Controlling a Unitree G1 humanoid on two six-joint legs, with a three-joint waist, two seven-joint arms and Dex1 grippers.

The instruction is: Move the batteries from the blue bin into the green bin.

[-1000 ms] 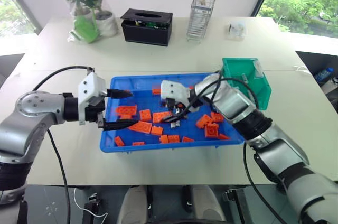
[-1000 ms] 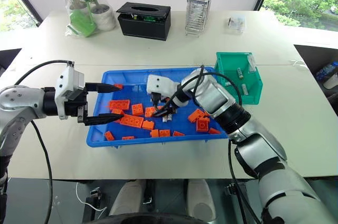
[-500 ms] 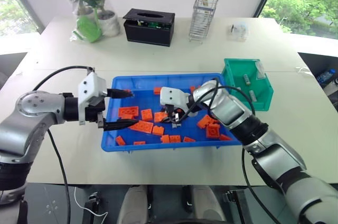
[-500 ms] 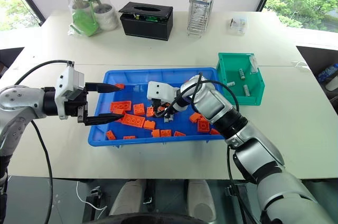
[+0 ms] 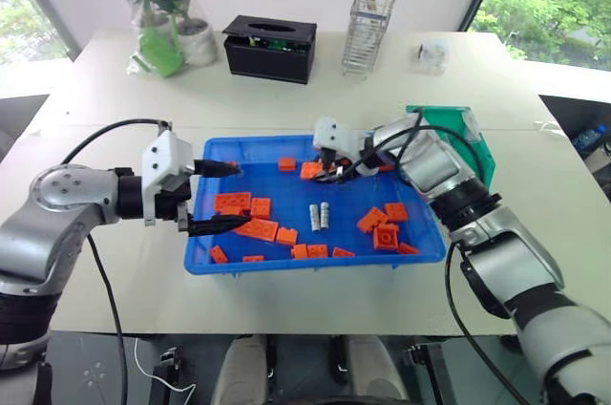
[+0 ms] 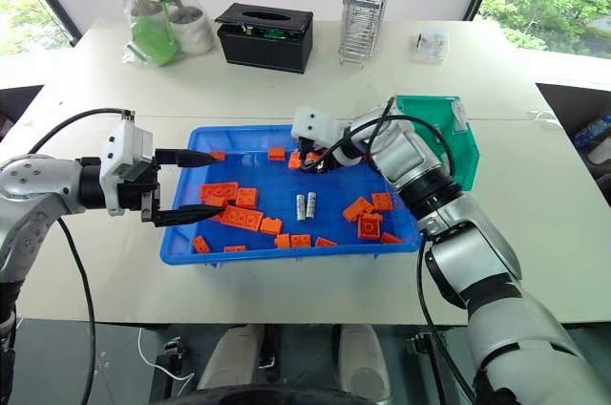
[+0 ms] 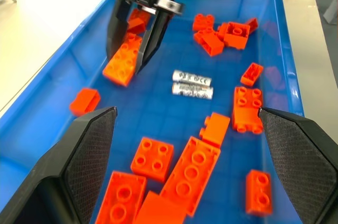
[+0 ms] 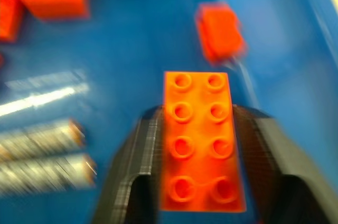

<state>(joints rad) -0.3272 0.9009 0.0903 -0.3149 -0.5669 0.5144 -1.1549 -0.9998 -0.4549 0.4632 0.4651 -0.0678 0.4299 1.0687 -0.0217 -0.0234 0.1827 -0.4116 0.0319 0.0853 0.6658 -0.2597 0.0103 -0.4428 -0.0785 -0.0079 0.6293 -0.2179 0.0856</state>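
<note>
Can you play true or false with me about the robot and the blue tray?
1. Two batteries lie side by side in the blue bin. True.
2. The right gripper holds an orange brick. True.
3. The left gripper holds a battery. False: it is open and empty.
4. The black box sits inside the blue bin. False: it stands on the table behind it.
5. The green bin is beside the blue bin. True.
</note>
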